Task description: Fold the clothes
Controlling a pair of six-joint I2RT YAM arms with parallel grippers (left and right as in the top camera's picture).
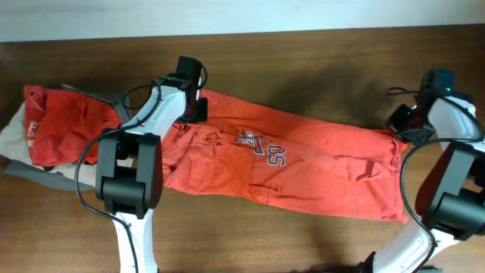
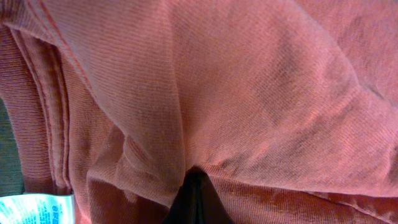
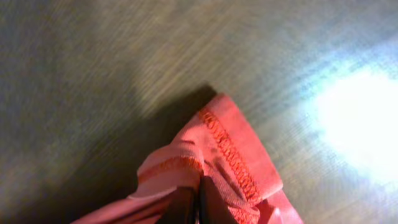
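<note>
Overhead: fixed above the counter point(image 1: 318, 53), facing straight down, far enough for the whole T-shirt point(image 1: 318, 163). Left wrist: very near, cloth at the T-shirt's left end fills frame. Right wrist: near, looking down at the T-shirt's right hem corner. All share the T-shirt

Wood table point(image 1: 303, 57): orange-red T-shirt point(image 1: 326, 163) spread across, garment pile point(image 1: 68, 125) left.

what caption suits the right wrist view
Right claw pinching a hem corner of the orange-red T-shirt over the wooden table
</note>
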